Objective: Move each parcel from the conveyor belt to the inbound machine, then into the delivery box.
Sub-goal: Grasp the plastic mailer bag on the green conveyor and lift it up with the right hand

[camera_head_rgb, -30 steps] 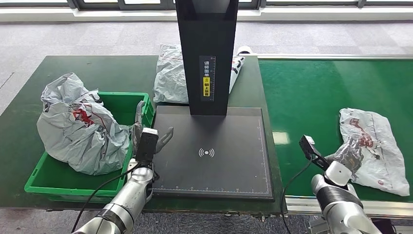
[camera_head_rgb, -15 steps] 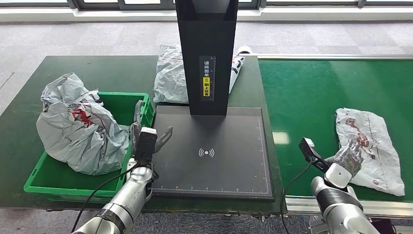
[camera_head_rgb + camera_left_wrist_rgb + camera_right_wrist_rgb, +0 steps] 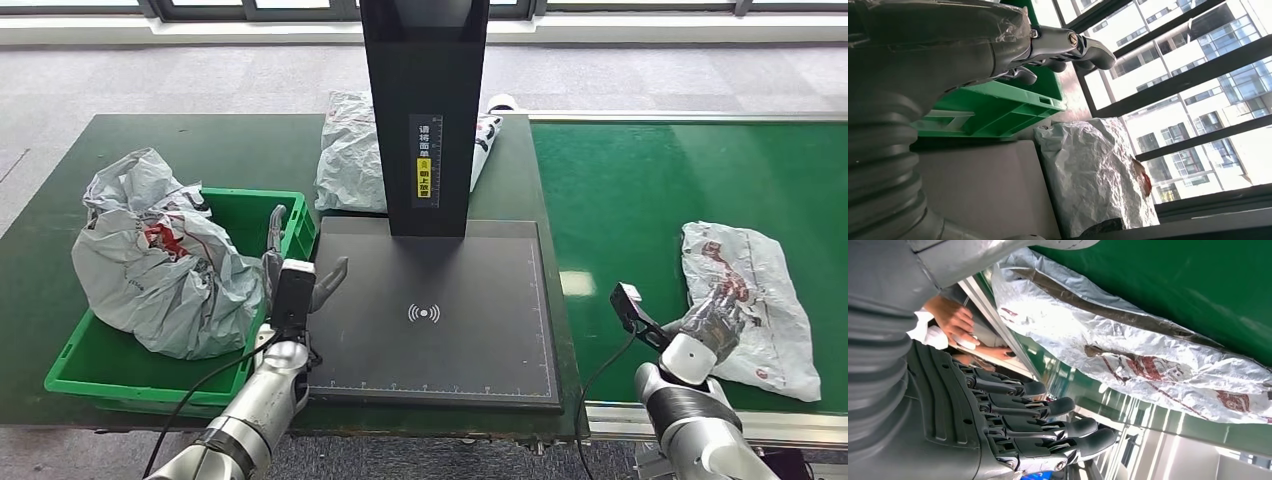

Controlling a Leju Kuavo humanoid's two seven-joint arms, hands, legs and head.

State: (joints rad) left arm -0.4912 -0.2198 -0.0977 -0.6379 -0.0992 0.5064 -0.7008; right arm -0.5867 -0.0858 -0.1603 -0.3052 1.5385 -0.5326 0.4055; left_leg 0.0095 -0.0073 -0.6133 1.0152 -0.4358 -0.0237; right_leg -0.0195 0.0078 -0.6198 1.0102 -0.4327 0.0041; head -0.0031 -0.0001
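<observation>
Behind the scanner column (image 3: 424,110), one crumpled grey poly parcel (image 3: 348,155) is half hidden, only its edges showing either side. Three parcels total: that one, a bulky wrinkled one (image 3: 160,265) in the green plastic crate (image 3: 95,372), and a flat one with red print (image 3: 745,300) on the green conveyor belt (image 3: 640,200). Right hand (image 3: 712,322) sits at the flat parcel's near edge, fingers extended and apart in the wrist view; contact is probably light, hard to confirm, nothing gripped. Left hand (image 3: 300,275) hovers between crate and the matte black scan plate (image 3: 430,310), fingers spread, empty. A person's hand (image 3: 950,320) shows beyond the belt rail.
</observation>
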